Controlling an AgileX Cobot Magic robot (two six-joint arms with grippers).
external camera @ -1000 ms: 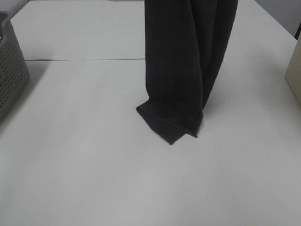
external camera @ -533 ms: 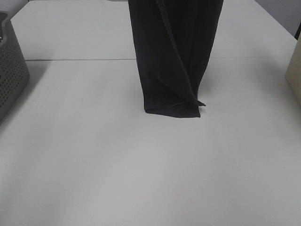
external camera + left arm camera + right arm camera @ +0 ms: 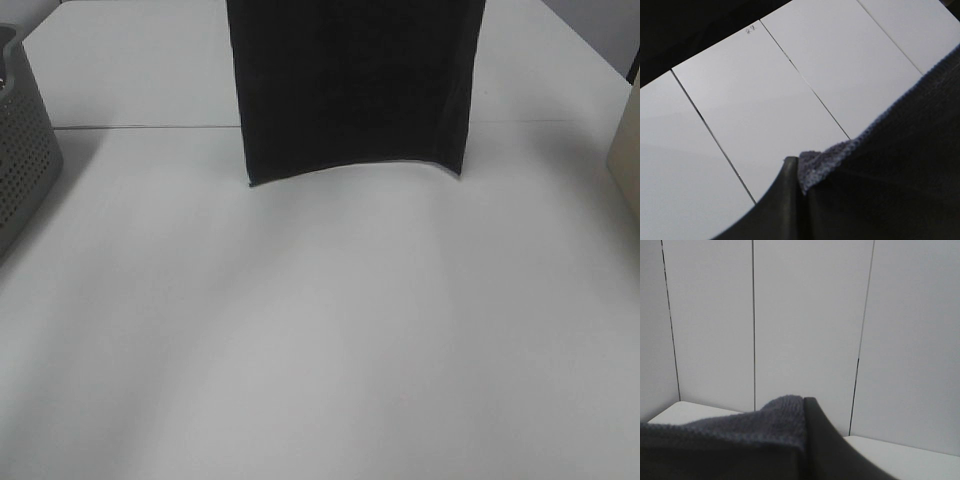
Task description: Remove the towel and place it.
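Note:
The towel (image 3: 350, 90) hangs as a wide, flat, very dark sheet over the back middle of the white table (image 3: 320, 350). Its lower hem curves just above the tabletop, and its top runs out of the exterior view, where neither gripper shows. In the left wrist view my left gripper (image 3: 799, 172) is shut on a corner of the towel (image 3: 880, 190), with one dark finger (image 3: 782, 205) pressed against the cloth. Likewise, the right wrist view shows my right gripper (image 3: 802, 410) shut on another corner of the towel (image 3: 740, 440), beside its dark finger (image 3: 822, 445).
A grey perforated basket (image 3: 20, 150) stands at the table's left edge. A beige object (image 3: 625, 160) pokes in at the right edge. A seam crosses the table behind the towel. Panelled white walls fill the wrist views.
The towel hung as a narrow bunched column with its tip dragging on the table. It has since spread out wide and flat, and its lower edge has risen and moved back.

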